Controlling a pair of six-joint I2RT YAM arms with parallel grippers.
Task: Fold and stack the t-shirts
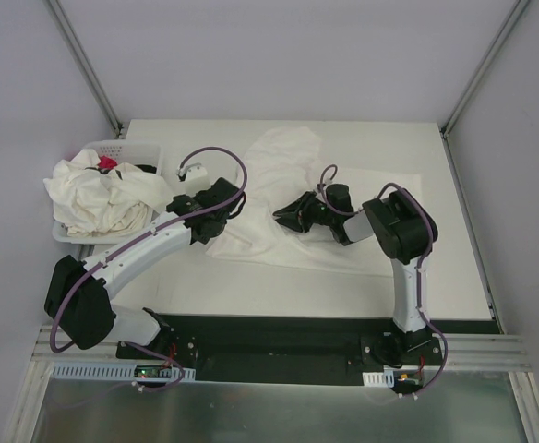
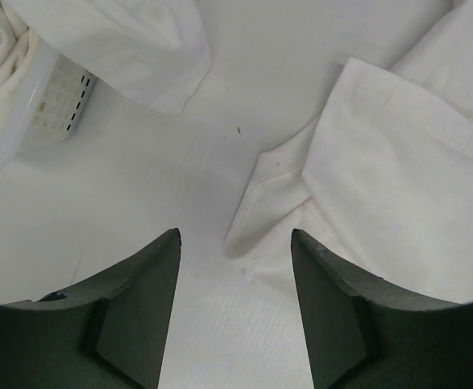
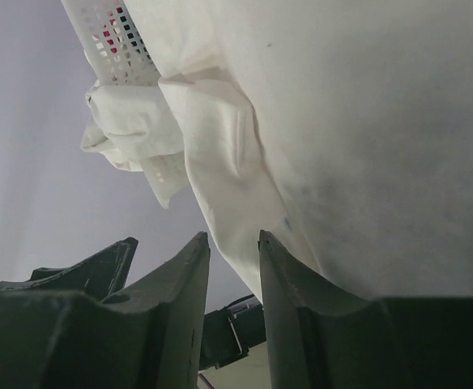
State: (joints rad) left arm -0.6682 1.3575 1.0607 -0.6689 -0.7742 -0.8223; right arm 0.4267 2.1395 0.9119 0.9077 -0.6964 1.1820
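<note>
The shirt (image 1: 283,166) lies spread on the table (image 1: 251,286), mid to far, slightly right of centre. More shirts (image 1: 94,198) are heaped in the basket (image 1: 133,148) at the far left. The cloth is thin, light and limp, so I judge it will sag and drag unless I take it at two points: a hem corner or a shoulder seam, where the doubled cloth gives the fingers something to bite.

The left gripper (image 2: 235,235) hangs well above bare table with its jaws wide apart and nothing between them. The shirt's left edge is just to its right. The right gripper (image 3: 232,239) reaches left across the shirt, rolled on its side, jaws a narrow gap apart. I cannot tell whether it pinches cloth.
</note>
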